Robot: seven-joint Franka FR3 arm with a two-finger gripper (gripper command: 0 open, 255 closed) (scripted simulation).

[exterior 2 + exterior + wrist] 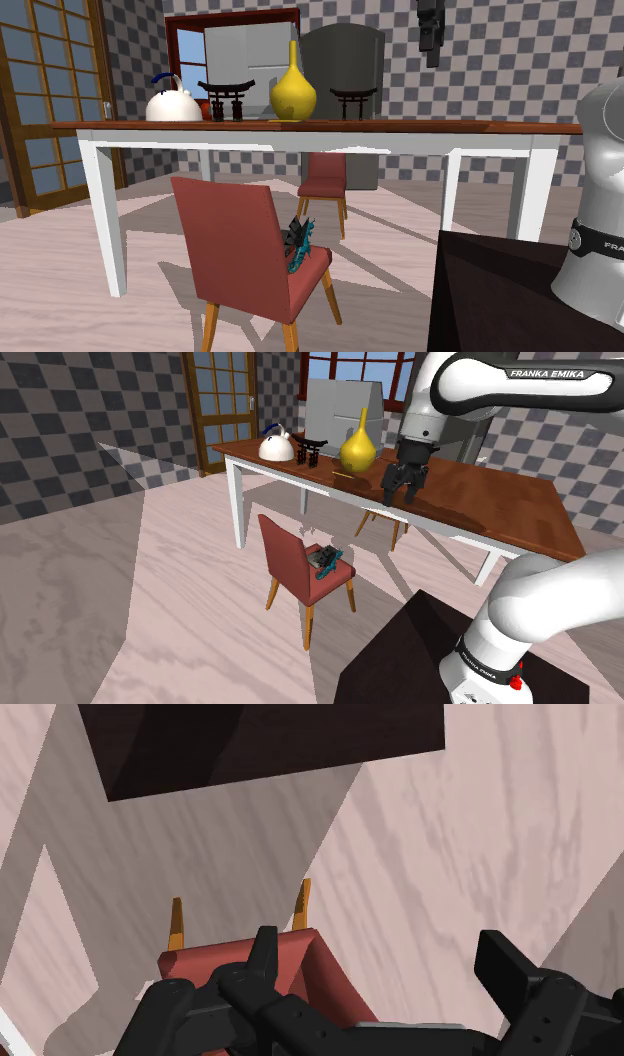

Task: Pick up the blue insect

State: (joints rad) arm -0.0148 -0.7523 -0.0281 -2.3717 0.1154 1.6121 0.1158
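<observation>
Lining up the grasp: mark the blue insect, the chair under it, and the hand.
blue insect [327, 562], shoulder view, middle of its body.
red chair [284, 555], shoulder view, backrest.
hand [400, 497], shoulder view, between its fingertips.

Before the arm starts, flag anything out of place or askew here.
The blue insect lies on the red chair's seat, an odd spot for it. Nothing else looks askew, spilled or damaged.

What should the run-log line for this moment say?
stage: not yet grasped | gripper: open, empty, high above chair | blue insect: lying on chair seat, untouched
</observation>
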